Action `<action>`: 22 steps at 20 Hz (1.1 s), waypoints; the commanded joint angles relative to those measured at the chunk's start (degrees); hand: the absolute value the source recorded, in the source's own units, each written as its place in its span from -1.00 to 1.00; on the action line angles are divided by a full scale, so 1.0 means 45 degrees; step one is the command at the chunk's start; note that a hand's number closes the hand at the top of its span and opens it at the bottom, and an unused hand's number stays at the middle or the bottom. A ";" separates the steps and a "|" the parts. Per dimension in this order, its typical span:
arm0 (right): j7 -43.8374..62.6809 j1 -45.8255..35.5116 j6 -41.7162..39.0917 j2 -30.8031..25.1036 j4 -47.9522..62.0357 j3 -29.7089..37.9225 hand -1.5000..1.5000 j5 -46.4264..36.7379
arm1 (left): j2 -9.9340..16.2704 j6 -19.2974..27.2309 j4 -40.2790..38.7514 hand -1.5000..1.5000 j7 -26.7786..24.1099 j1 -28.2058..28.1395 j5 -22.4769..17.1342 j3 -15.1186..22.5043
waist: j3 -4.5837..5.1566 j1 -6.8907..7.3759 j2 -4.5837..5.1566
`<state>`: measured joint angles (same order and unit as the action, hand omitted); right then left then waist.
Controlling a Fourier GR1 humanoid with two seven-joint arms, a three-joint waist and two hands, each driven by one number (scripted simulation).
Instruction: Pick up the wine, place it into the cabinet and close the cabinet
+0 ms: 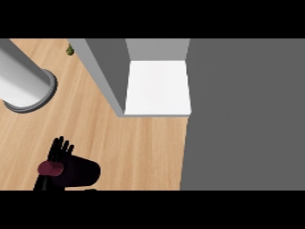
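The wine bottle (72,171) lay low at the view's left over the wooden surface (135,143), its long axis roughly level, the dark red cap pointing left and the body running right. The left hand (57,154) was behind it, fingers spread open by the neck end. The cabinet (156,87) stood open beyond, its white shelf bare.

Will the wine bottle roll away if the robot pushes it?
Probably yes. The wine bottle looks round and seems to lie on its side on the smooth wooden counter, so a sideways nudge would likely roll it. The hand beside it might stop it.
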<state>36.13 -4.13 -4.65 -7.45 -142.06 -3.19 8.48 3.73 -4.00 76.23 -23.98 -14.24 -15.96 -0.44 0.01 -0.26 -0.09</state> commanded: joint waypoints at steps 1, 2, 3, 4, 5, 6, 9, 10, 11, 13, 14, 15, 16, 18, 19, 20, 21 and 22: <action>0.0464 0.0318 0.0281 0.0351 -0.1637 -0.0414 -1.00 0.0209 | -0.0200 -0.0326 -0.0710 -1.00 -0.0901 -0.0096 -0.0034 -0.0138 | 0.0001 0.0036 -0.0001; 0.1092 -0.0498 0.0422 0.0077 -0.1605 -0.0252 -1.00 0.0362 | -0.0734 0.0244 -0.0564 -1.00 -0.0953 0.0139 0.0451 0.0352 | 0.0003 0.0041 -0.0001; 0.0923 -0.0439 0.0366 0.0101 -0.1305 0.0012 -1.00 0.0558 | -0.0385 -0.0278 -0.1508 -1.00 -0.1078 0.0905 -0.0088 -0.0308 | 0.0003 0.0027 0.0009; 0.0452 0.0184 -0.0026 0.0058 -0.1456 0.0302 -1.00 0.0998 | 0.0045 -0.0582 -0.0820 -1.00 -0.0512 0.0684 -0.0391 -0.0460 | -0.0004 0.0022 0.0004; 0.0709 0.0035 -0.0166 -0.0188 -0.1359 0.0684 -1.00 0.1259 | -0.0624 -0.0058 -0.1678 -1.00 -0.0947 0.1059 -0.0014 -0.0215 | -0.0002 0.0010 0.0009; 0.0630 0.0147 -0.0123 -0.0038 -0.1607 0.0386 -1.00 0.1030 | -0.0326 -0.0879 -0.1812 -1.00 -0.1108 0.0929 -0.0233 -0.0191 | -0.0001 -0.0003 0.0003; 0.0796 0.0328 -0.0179 -0.0030 -0.1614 0.0640 -1.00 0.1451 | -0.0338 -0.1367 -0.1980 1.00 -0.1029 0.1494 -0.0474 -0.0143 | -0.0002 -0.0047 0.0002; 0.0814 0.0581 -0.0251 0.0017 -0.2051 0.0321 -1.00 0.1225 | -0.0504 -0.1377 -0.1209 1.00 -0.0425 0.1048 -0.0527 0.0256 | -0.0006 -0.0055 -0.0017; 0.1178 -0.0461 -0.0139 -0.0334 -0.1475 0.1257 -1.00 0.1935 | -0.0025 -0.2056 -0.1920 1.00 -0.0808 0.1396 -0.0571 0.0031 | 0.0000 -0.0035 0.0001; 0.0862 0.0096 0.0124 0.0438 -0.1510 -0.0111 -1.00 0.0408 | -0.0079 -0.1626 -0.2164 1.00 -0.1171 0.1535 0.0235 0.0327 | 0.0001 -0.0007 0.0000; 0.0473 0.0100 -0.0207 0.0250 -0.1173 0.0345 -1.00 0.0842 | 0.0190 -0.1862 -0.2889 1.00 -0.1761 0.1721 0.0419 0.0109 | -0.0001 -0.0006 0.0009; -0.0157 0.0185 -0.0606 0.0076 -0.0575 0.1219 -1.00 0.1619 | 0.0017 -0.1846 -0.2211 1.00 -0.1908 0.0701 0.0550 0.0440 | -0.0008 0.0039 0.0008; 0.1216 -0.0543 0.0309 0.0462 -0.1228 0.0004 -1.00 0.0588 | -0.0250 -0.1240 -0.2205 1.00 -0.1779 0.1236 0.0991 0.0689 | 0.0002 0.0033 -0.0001; 0.0877 0.0353 -0.0342 0.0087 -0.1710 0.0981 -1.00 0.1705 | 0.0352 -0.0845 -0.2392 1.00 -0.2521 0.1380 0.2047 0.0784 | -0.0007 -0.0127 -0.0018; -0.0085 0.0044 -0.0627 0.0184 -0.0454 0.1155 -1.00 0.1619 | 0.0129 -0.0381 -0.1694 1.00 -0.2205 0.1451 0.2164 0.0931 | -0.0014 0.0006 0.0005; 0.0413 0.0275 -0.0612 0.0144 -0.1017 0.0900 -1.00 0.1392 | 0.0252 -0.0462 -0.1796 1.00 -0.2636 0.1485 0.2164 0.0742 | -0.0007 0.0000 -0.0002; 0.0816 -0.0221 -0.0239 0.0275 -0.1133 0.0672 -1.00 0.1110 | 0.0334 -0.0400 -0.1630 1.00 -0.2429 0.1726 0.2065 0.0589 | -0.0003 0.0020 -0.0003; 0.1434 -0.0171 -0.0284 -0.0053 -0.1562 0.1335 -1.00 0.1942 | 0.0867 -0.0927 -0.2223 1.00 -0.2294 0.2310 0.1648 0.0028 | -0.0001 -0.0043 -0.0003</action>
<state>37.30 -5.67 -6.57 -6.86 -141.53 0.09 8.73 5.02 -7.68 67.99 -33.91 -6.86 -9.02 1.65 -0.07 -0.32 -0.15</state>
